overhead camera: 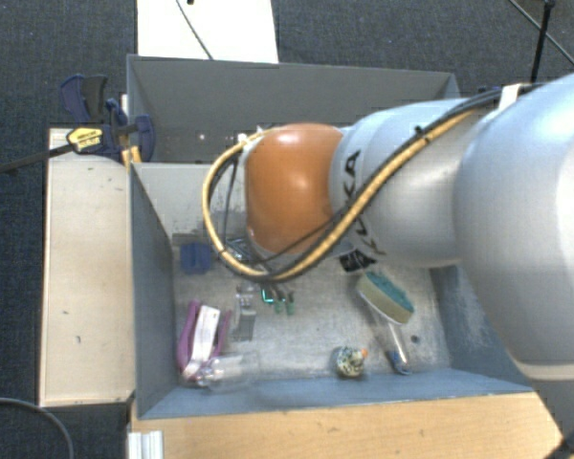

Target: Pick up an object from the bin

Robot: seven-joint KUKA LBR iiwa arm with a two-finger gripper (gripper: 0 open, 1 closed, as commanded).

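Item one, the largest: the silver arm (478,208), entering from the right and cut off by the frame's edge; we read black lettering on its casing as "KUKA", the letters partly crossed by a yellow and black cable (383,175) that loops round the wrist. Item two: the grey metal bin (158,285), its right half covered by the arm. Item three: the orange cover (287,185) on the wrist, above the left-middle of the bin floor. Beneath it we list the gripper (258,277), mostly hidden by that cover, so we cannot tell how its jaws stand. Item four: a brush (386,297) with a teal and white head, lying right of centre, its handle pointing to the near wall. Item five: a pink and white packet (199,336) at the near left, any print on it too small to read. Item six: a blue object (193,257) by the left wall, shape unclear. Item seven: a clear plastic piece (225,368) touching the packet's near end. Item eight: a mottled ball (349,360) near the front wall. Nearest the gripper: a small grey piece (245,319) and green-tipped bits (280,301) just below it, which we cannot identify.
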